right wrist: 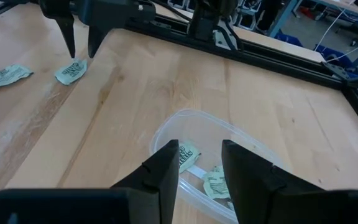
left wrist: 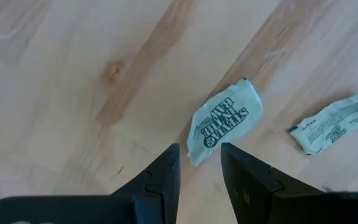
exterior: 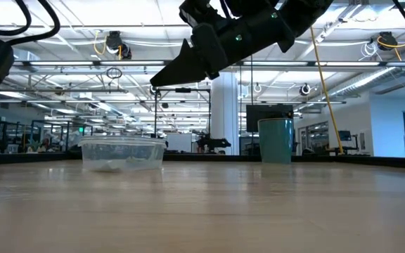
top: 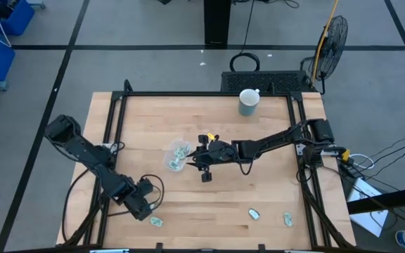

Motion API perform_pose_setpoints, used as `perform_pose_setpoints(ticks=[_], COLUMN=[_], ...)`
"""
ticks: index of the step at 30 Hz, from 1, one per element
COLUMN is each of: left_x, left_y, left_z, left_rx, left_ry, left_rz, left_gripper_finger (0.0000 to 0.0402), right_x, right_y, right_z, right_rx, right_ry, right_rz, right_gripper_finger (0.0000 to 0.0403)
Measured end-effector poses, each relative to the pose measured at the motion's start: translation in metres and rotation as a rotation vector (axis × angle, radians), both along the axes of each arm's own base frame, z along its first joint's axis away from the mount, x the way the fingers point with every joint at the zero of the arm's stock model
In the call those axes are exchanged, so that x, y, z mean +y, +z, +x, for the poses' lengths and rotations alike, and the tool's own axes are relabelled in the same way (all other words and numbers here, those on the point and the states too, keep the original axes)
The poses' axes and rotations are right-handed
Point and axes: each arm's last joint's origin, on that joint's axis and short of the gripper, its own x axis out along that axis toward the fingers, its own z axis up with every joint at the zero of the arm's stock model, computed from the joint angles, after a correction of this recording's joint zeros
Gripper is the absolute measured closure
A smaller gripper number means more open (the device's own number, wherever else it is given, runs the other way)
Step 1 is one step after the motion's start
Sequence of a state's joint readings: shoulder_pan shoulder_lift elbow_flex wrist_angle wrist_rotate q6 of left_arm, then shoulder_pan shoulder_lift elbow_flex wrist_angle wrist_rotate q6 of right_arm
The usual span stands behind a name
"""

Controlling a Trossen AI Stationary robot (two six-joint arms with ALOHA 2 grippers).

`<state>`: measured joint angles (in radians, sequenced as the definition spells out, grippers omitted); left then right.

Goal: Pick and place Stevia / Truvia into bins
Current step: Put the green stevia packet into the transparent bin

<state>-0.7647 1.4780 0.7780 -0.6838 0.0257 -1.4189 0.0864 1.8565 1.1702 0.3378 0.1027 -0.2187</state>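
Two pale green and white Stevia packets lie flat near the table's near-left corner (top: 157, 221). In the left wrist view one packet (left wrist: 224, 121) lies just beyond my open left gripper (left wrist: 199, 155) and the other (left wrist: 334, 121) lies beside it. The left fingers (right wrist: 81, 53) point down, just over the first packet (right wrist: 72, 70). My right gripper (right wrist: 201, 152) is open and hangs over the clear bin (top: 176, 154), which holds a few packets (right wrist: 188, 155). Two more packets (top: 254, 213) (top: 287, 219) lie flat near the near-right edge.
A grey-green mug (top: 248, 102) stands near the table's far edge. In the low view it (exterior: 275, 140) is to the right of the bin (exterior: 121, 153), with the right gripper (exterior: 167, 74) high above the tabletop. A black frame rail (top: 202, 94) borders the table. Bare wood lies between bin and near edge.
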Motion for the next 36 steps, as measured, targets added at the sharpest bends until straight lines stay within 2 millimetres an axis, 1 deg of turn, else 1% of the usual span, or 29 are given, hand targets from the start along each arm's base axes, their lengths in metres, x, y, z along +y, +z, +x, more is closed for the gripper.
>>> perform_pose_setpoints(ticks=[3, 7, 11, 14, 17, 20, 21, 23, 26, 31, 36], left_x=[0.001, 0.005, 0.006, 0.005, 0.005, 0.005, 0.005, 0.006, 0.010, 0.031, 0.061], left_y=[-0.001, -0.009, -0.015, -0.016, -0.016, -0.016, -0.016, -0.015, -0.006, 0.019, 0.048], left_z=[0.000, -0.004, -0.005, -0.005, -0.004, -0.004, -0.004, -0.002, 0.011, 0.046, 0.073], left_rx=[0.000, -0.001, -0.010, -0.023, -0.034, -0.029, -0.023, -0.028, -0.119, -0.294, -0.311], left_ry=[0.002, 0.008, 0.011, -0.008, -0.030, -0.032, -0.031, -0.037, -0.070, -0.161, -0.286], left_rz=[0.005, 0.042, 0.008, 0.003, 0.010, 0.002, -0.006, -0.010, 0.034, 0.239, 0.436], left_gripper_finger=[0.0282, 0.0282, 0.0282, 0.0286, 0.0315, 0.0373, 0.0387, 0.0392, 0.0397, 0.0398, 0.0399], right_x=[0.000, 0.000, 0.000, 0.000, 0.000, 0.000, 0.000, 0.000, 0.000, 0.003, 0.012], right_y=[0.000, 0.000, 0.000, 0.000, 0.000, 0.000, 0.000, 0.000, 0.000, -0.006, -0.015], right_z=[0.000, 0.000, 0.000, 0.000, 0.000, 0.000, 0.000, 0.000, 0.000, -0.003, -0.010], right_rx=[0.000, 0.000, 0.000, 0.000, 0.000, 0.000, 0.000, 0.000, 0.001, 0.065, 0.186], right_ry=[-0.003, -0.003, -0.003, 0.001, 0.002, 0.002, 0.002, 0.003, 0.004, 0.008, 0.017], right_rz=[0.008, 0.008, 0.008, -0.001, -0.003, -0.003, -0.004, -0.005, -0.007, -0.017, -0.009], right_gripper_finger=[0.0287, 0.0287, 0.0287, 0.0287, 0.0287, 0.0287, 0.0287, 0.0287, 0.0287, 0.0287, 0.0287])
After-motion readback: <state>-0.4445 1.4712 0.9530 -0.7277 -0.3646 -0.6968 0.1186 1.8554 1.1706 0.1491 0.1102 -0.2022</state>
